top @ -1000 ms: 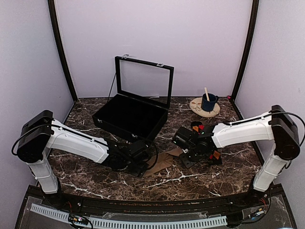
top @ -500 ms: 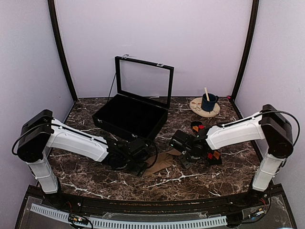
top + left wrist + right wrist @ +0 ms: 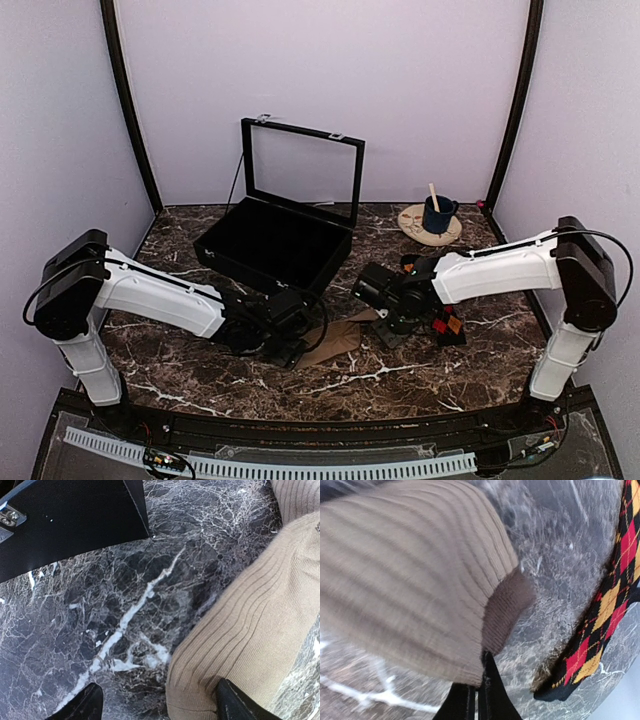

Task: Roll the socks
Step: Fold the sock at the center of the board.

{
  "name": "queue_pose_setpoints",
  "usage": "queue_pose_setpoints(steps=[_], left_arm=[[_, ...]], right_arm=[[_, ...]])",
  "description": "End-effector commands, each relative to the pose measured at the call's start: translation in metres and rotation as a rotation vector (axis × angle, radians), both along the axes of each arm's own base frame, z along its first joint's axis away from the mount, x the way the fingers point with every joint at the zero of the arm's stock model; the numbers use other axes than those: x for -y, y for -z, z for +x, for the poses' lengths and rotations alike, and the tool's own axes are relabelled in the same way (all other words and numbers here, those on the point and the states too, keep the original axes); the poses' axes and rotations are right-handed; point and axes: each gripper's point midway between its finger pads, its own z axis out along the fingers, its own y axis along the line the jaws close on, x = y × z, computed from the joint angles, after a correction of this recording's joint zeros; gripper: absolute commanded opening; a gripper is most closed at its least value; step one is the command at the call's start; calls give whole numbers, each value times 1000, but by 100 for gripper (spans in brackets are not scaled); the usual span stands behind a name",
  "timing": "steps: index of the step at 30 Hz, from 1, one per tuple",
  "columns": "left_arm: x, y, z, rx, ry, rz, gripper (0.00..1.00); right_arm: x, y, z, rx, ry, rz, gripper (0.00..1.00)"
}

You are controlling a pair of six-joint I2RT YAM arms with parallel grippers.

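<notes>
One sock lies tan side up [image 3: 335, 340] on the marble between my two grippers. The other sock [image 3: 447, 325] shows its black and red-orange argyle side, to the right under my right arm. My left gripper [image 3: 290, 350] is open over the tan sock's left end. In the left wrist view [image 3: 160, 707] one fingertip [image 3: 235, 705] rests on the tan ribbed fabric [image 3: 250, 620] and the other stands on bare marble. My right gripper [image 3: 384, 324] is shut on the tan sock's cuff edge, seen in the right wrist view [image 3: 476, 692]. There the tan sock [image 3: 410, 580] is lifted, and the argyle sock [image 3: 610, 605] lies at the right.
An open black box [image 3: 275, 245] with a glass lid stands at the back left; its corner shows in the left wrist view [image 3: 75, 520]. A blue mug with a stick [image 3: 437, 213] sits on a round wooden coaster at the back right.
My right gripper has moved left and a little back, pulling the tan sock's cuff with it. My left gripper has shifted slightly at the sock's left end.
</notes>
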Motion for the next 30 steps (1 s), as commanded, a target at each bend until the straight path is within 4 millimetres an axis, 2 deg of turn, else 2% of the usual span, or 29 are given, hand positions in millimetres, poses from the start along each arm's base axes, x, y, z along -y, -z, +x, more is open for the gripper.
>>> queue_pose_setpoints(steps=[1, 9, 17, 24, 30], left_arm=[[-39, 18, -12, -43, 22, 172, 80], [-38, 16, -6, -10, 21, 162, 80], [-32, 5, 2, 37, 34, 155, 80], [-25, -1, 5, 52, 39, 122, 80], [-12, -10, 5, 58, 69, 48, 78]], right_arm=[[-21, -43, -11, -111, -33, 98, 0], [-28, -62, -48, -359, -19, 169, 0], [-13, -61, -85, -524, 39, 171, 0], [-31, -72, -97, -609, 98, 278, 0], [-63, -77, -109, -736, 170, 433, 1]])
